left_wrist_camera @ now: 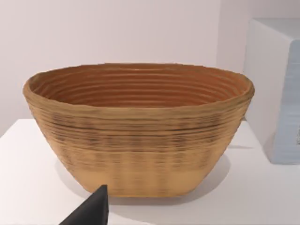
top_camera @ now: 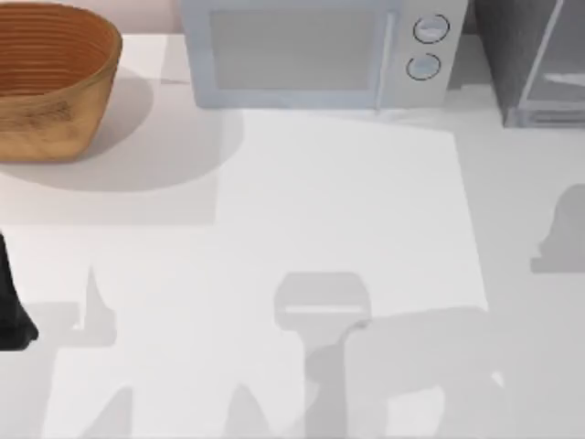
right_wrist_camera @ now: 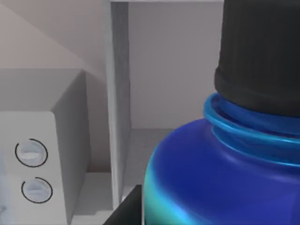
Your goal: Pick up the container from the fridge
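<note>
The container [right_wrist_camera: 220, 183], blue with a black cap [right_wrist_camera: 262, 51] and a cyan lower edge, looms very close in the right wrist view, tilted. My right gripper's dark finger [right_wrist_camera: 125, 208] lies against its side, so the gripper appears shut on it. Behind it stand the fridge's light grey frame [right_wrist_camera: 117, 93] and its open, pale inside. From above, the dark grey fridge [top_camera: 535, 55] stands at the back right corner. My left arm [top_camera: 13, 311] is parked at the table's left edge, facing the basket.
A brown woven basket [top_camera: 50, 78] [left_wrist_camera: 140, 131] stands at the back left. A light grey microwave [top_camera: 320, 50] with two round knobs [right_wrist_camera: 32, 171] stands at the back middle, next to the fridge. Arm shadows fall on the white table [top_camera: 302, 201].
</note>
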